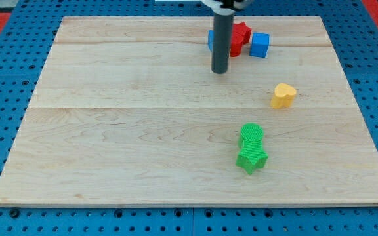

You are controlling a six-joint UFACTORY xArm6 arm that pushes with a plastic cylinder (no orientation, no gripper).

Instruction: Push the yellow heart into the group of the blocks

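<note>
The yellow heart [283,95] lies alone on the wooden board [110,131], right of centre. At the view's top a group sits close together: a red star and a rounded red block [240,37], a blue cube [260,44] to their right, and a blue block [211,39] mostly hidden behind the rod. My tip [220,71] rests on the board just below that group, well to the left of and above the yellow heart. A green round block [251,134] and a green star [252,158] touch each other below the heart.
The board lies on a blue perforated table [5,65]. The board's right edge [363,111] runs some way right of the heart.
</note>
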